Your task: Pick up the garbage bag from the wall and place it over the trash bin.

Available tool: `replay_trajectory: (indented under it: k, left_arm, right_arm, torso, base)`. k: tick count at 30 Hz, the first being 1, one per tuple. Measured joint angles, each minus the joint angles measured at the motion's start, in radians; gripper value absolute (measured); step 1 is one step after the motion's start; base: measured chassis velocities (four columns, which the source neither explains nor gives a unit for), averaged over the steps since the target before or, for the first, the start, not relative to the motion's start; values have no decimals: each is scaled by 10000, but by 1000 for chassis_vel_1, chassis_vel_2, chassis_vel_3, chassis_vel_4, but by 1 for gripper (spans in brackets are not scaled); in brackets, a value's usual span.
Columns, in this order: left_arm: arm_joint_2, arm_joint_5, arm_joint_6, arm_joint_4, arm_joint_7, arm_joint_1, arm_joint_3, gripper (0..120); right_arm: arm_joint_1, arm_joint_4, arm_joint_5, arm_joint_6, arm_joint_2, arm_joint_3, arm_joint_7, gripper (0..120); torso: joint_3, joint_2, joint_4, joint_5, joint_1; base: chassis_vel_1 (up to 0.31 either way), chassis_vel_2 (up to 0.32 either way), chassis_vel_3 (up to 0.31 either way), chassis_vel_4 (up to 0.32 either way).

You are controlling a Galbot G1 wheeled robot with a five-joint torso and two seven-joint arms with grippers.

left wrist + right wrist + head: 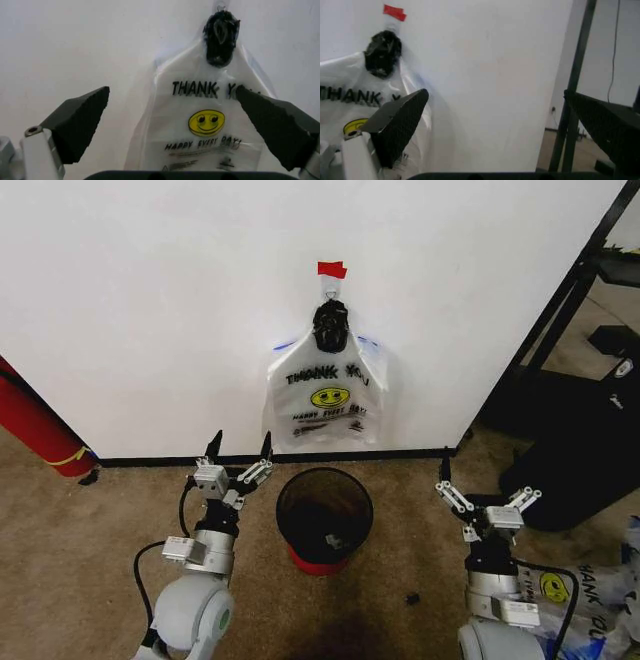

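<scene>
Both grippers stand wide open and hold nothing: left gripper (240, 446) just left of the bin (324, 515), right gripper (487, 488) to its right. Bag (327, 395) hangs on the wall (150, 310), above the bin.

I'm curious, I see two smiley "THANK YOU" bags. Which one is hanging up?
The garbage bag on the wall above the trash bin; the other bag lies crumpled on the floor.
</scene>
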State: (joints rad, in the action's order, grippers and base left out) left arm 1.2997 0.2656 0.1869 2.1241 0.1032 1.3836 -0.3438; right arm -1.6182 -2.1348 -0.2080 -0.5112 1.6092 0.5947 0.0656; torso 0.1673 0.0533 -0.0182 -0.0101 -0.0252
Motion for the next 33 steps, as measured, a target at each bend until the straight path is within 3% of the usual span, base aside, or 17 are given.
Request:
replay_trajectory:
  k: [3,8,14,18,23,28,33]
  left_arm:
    - [-45,-264,-41,64,138,18,-25,100]
    - [37,-61,-136,348,-41,258,-262,100]
    - [357,343,-907,742,-271,643,-435,100]
    - [425,349,-1396,908,-294,740,-508,100]
    - [398,-32,-1339,983,-290,962,-578,100]
    - [222,-375,-1066,1207,-278,1229,-709,100]
    - [118,-604,-1011,1266,-265,1319,-770,100]
  right_arm:
    - [-67,18,-72,99,-2,68,-127,100]
    - [-152,-20,-108,1081,-6,-153,373,100]
    - [-294,-307,152,2040,-9,-645,476,100]
    - [15,-249,434,2339,-10,-767,478,100]
    - [530,-112,620,2434,-168,-867,61,100]
    - [2303,385,3463,3469,-1519,-2316,-326,100]
    - [3941,1277,5822,3788,-1841,-3117,-678,100]
  torso:
    - [0,0,0,-1,0]
    - [0,0,0,1,0]
    - [0,0,0,-1,0]
    - [-1,0,1,0,0]
    - [0,0,-1,0,0]
    - [0,0,2,0,0]
    - [1,0,1,0,0]
  base:
    - [0,0,0,0]
    - [0,0,0,0]
    - [0,0,0,0]
    - [0,0,0,0]
    - [0,0,0,0]
    - [0,0,0,0]
    - [0,0,0,0]
